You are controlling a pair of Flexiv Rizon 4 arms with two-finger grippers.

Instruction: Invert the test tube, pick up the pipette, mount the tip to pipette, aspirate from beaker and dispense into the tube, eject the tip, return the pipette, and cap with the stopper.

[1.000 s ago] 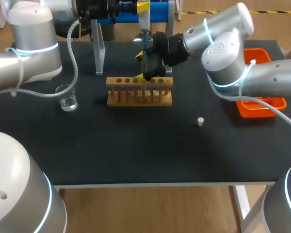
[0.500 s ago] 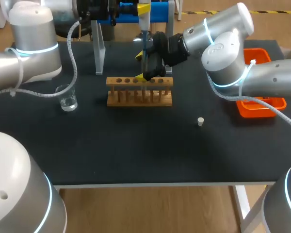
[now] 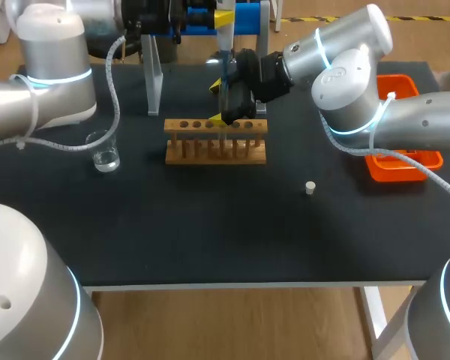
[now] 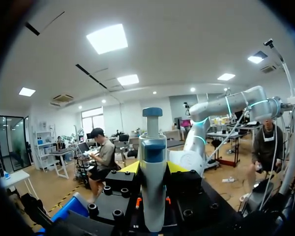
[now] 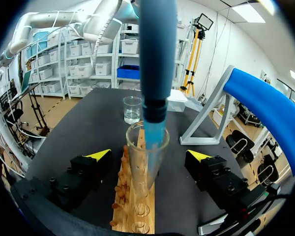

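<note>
The stopper (image 3: 310, 187) lies loose on the black table (image 3: 210, 232) nearest you, and behind it nothing has shifted: your right gripper (image 5: 148, 154) gapes open either side of the test tube (image 5: 146, 167) in the rack (image 3: 215, 150), while your left gripper (image 4: 153, 167), clamped on the pipette (image 5: 157, 54), keeps its tip in the tube's mouth, so you are likely mid-dispense.

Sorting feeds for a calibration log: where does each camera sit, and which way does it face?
Head view: above and behind the robot, looking down on the table; left arm and right arm enter from the sides.
Left wrist view: on the left wrist, facing up off the table; left claw shut on the pipette.
Right wrist view: on the right wrist, looking along the wooden test tube rack toward the beaker; right claw open around the test tube.
Head and right wrist share rack, beaker, pipette.
</note>
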